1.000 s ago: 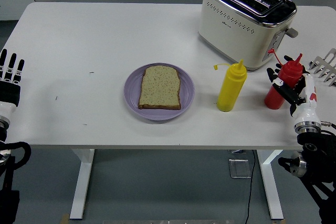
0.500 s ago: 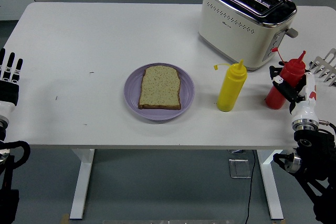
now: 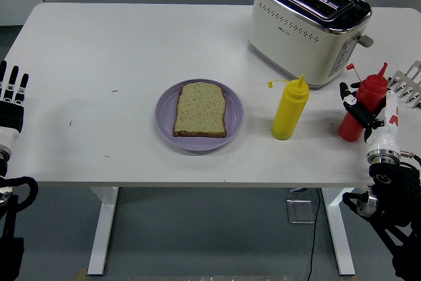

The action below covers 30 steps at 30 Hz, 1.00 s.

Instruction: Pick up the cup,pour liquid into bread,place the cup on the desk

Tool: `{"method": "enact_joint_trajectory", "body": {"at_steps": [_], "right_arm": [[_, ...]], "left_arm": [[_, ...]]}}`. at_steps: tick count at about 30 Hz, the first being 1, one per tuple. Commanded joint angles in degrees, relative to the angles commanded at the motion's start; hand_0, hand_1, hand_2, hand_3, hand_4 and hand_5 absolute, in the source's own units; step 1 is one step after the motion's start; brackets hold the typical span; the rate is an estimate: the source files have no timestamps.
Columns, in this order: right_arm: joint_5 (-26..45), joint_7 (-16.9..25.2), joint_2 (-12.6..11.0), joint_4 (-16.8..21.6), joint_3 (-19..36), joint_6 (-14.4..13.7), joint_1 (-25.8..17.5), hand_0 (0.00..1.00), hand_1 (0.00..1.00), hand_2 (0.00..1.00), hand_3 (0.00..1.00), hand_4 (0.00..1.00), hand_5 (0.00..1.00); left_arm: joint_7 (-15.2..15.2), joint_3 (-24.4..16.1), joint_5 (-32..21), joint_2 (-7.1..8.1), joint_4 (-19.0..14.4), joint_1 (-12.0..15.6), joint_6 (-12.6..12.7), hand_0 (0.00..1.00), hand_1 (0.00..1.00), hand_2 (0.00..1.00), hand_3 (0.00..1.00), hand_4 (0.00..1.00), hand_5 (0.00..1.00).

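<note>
The right hand [image 3: 366,114] has its fingers wrapped around the red squeeze bottle [image 3: 362,108], still standing on the table, ready to carry toward the bread [image 3: 200,109]; the left hand [image 3: 12,97] rests open-fingered at the tabletop [image 3: 118,51] edge.

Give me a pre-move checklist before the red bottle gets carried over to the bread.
1. Right hand grip on the red squeeze bottle: fingers wrapped round it, ok.
2. Red bottle's cap: appears flipped open, cannot tell for sure.
3. Bread slice flat on the purple plate: ok.
4. Path to the bread: yellow squeeze bottle stands in between, not ok; go over it.
5. Toaster close behind the red bottle: mind it when lifting.
6. Left hand at the table's left edge, fingers spread, clear: ok.
</note>
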Motion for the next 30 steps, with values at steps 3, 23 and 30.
{"method": "enact_joint_trajectory", "body": {"at_steps": [3, 23, 30], "right_arm": [[0.3, 0.1, 0.0, 0.0, 0.0, 0.0, 0.0, 0.062, 0.106, 0.225, 0.293, 0.807, 0.167], [0.5, 1.0, -0.8, 4.4, 3.2, 0.0, -0.8, 0.005, 0.005, 0.148, 0.256, 0.792, 0.271], [-8.5, -4.6, -2.4, 9.3, 6.8, 2.2, -0.8, 0.010, 0.010, 0.153, 0.263, 0.786, 0.293]], "left_arm": [[0.0, 0.0, 0.0, -0.01, 0.0, 0.0, 0.0, 0.785, 0.736, 0.735, 0.692, 0.512, 0.998], [0.0, -0.1, 0.0, -0.05, 0.0, 0.0, 0.0, 0.785, 0.736, 0.736, 0.692, 0.511, 0.998], [-0.1, -0.1, -0.1, -0.04, 0.0, -0.1, 0.0, 0.784, 0.736, 0.736, 0.692, 0.509, 0.998]]}}
